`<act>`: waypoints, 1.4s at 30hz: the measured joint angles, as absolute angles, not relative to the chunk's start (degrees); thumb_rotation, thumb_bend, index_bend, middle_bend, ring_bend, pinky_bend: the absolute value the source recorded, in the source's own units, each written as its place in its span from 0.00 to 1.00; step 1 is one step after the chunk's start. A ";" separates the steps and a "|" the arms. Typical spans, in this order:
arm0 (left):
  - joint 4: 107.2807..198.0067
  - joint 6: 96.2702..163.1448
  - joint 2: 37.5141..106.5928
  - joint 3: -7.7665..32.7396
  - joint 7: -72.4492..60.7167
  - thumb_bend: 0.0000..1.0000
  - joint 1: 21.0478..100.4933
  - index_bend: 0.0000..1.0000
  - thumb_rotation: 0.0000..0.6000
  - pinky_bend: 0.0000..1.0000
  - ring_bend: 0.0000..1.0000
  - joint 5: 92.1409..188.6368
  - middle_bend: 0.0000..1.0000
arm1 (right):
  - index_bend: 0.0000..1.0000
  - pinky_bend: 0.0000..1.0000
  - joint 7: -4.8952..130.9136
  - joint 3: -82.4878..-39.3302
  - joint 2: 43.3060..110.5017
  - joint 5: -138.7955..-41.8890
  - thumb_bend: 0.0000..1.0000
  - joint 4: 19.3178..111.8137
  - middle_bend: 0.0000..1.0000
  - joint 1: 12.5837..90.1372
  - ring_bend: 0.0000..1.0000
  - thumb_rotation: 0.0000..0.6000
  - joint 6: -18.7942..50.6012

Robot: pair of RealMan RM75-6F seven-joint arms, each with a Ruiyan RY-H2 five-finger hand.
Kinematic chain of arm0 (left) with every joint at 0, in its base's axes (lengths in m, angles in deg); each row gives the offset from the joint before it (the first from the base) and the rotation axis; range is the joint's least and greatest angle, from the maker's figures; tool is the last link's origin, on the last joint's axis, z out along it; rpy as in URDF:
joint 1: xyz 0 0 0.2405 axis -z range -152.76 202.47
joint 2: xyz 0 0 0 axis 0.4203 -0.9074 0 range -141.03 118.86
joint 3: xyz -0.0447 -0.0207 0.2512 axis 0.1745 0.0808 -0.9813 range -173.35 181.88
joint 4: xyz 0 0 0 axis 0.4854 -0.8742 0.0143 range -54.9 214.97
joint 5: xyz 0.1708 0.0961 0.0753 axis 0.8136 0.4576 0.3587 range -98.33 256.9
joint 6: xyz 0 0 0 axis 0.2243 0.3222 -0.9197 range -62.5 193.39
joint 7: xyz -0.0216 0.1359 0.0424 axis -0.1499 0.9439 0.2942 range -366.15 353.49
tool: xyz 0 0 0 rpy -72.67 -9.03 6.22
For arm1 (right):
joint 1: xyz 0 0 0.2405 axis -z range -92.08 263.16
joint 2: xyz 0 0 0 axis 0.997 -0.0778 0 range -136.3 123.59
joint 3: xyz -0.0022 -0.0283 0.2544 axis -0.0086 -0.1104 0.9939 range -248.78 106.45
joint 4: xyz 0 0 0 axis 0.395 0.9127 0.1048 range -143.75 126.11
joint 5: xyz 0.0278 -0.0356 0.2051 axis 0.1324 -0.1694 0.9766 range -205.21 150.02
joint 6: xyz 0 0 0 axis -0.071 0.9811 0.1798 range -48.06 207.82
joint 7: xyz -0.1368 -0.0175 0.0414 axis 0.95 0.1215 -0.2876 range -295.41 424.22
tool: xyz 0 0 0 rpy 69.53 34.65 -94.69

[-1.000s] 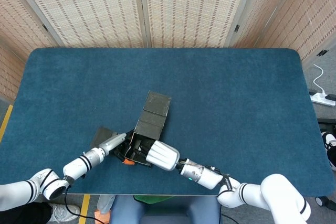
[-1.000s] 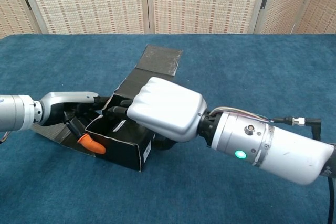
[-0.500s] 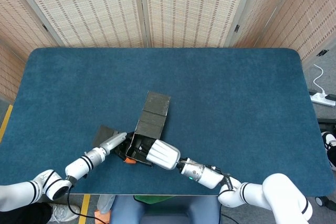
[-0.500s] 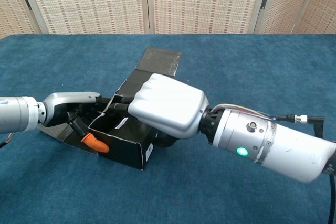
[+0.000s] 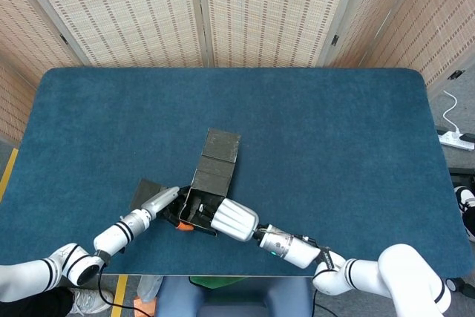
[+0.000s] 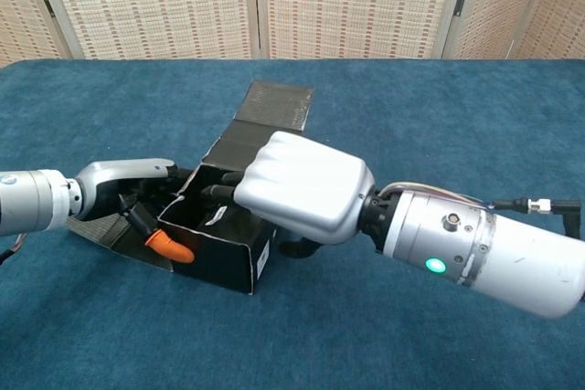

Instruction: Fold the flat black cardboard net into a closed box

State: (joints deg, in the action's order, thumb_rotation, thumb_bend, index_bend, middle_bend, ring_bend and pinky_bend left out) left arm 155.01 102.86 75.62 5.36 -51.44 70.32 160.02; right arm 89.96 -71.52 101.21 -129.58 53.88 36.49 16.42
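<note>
The black cardboard box (image 5: pixel 211 177) lies near the table's front edge, partly folded. Its walls stand up as an open tray (image 6: pixel 222 259), and a long lid panel (image 6: pixel 274 103) stretches flat away from me. My right hand (image 6: pixel 303 188) (image 5: pixel 234 220) covers the tray's right side, with dark fingers reaching inside over the wall and the thumb underneath outside. My left hand (image 6: pixel 126 187) (image 5: pixel 159 202) is at the tray's left wall; its orange fingertip (image 6: pixel 170 247) lies against the outer front corner, other fingers over the wall. A side flap (image 6: pixel 90 226) lies flat under that hand.
The blue table (image 5: pixel 334 146) spreads wide to the back and right. Its front edge (image 5: pixel 223 273) runs just below both forearms. Woven screens (image 5: pixel 260 12) stand behind the table.
My right hand and forearm have slid slightly right and toward me, the tray shifting a little with them. The left hand has kept its hold at the left wall.
</note>
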 measured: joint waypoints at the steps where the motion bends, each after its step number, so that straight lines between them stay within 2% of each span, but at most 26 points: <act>1: 155.06 102.87 75.61 5.40 -51.34 0.16 70.25 0.32 1.00 0.69 0.53 160.00 0.34 | 0.28 1.00 90.20 -71.55 101.19 -129.45 0.16 54.04 0.37 36.48 0.78 1.00 16.78; 12: 155.27 102.12 75.60 5.89 -51.03 0.16 69.91 0.34 1.00 0.69 0.54 159.48 0.36 | 0.37 1.00 93.04 -72.23 99.66 -128.69 0.19 55.91 0.43 36.48 0.78 1.00 20.12; 16: 155.26 101.96 75.78 5.96 -50.93 0.16 69.80 0.34 1.00 0.70 0.54 159.53 0.36 | 0.45 1.00 93.76 -72.42 99.50 -128.56 0.21 56.19 0.47 36.40 0.79 1.00 21.08; 21: 155.35 101.71 75.72 6.00 -51.29 0.16 69.66 0.34 1.00 0.70 0.54 159.64 0.36 | 0.58 1.00 94.12 -72.58 99.29 -128.48 0.22 56.34 0.57 36.22 0.80 1.00 22.06; 26: 155.47 101.75 75.65 6.00 -51.66 0.16 69.47 0.34 1.00 0.70 0.54 159.96 0.36 | 0.75 1.00 94.03 -72.20 99.08 -128.22 0.22 56.80 0.76 35.88 0.80 1.00 22.71; 42: 155.98 103.52 75.77 5.98 -49.45 0.19 68.62 0.35 1.00 0.70 0.54 160.48 0.37 | 0.94 1.00 94.47 -69.68 97.90 -126.46 0.28 59.05 0.97 33.21 0.83 1.00 26.47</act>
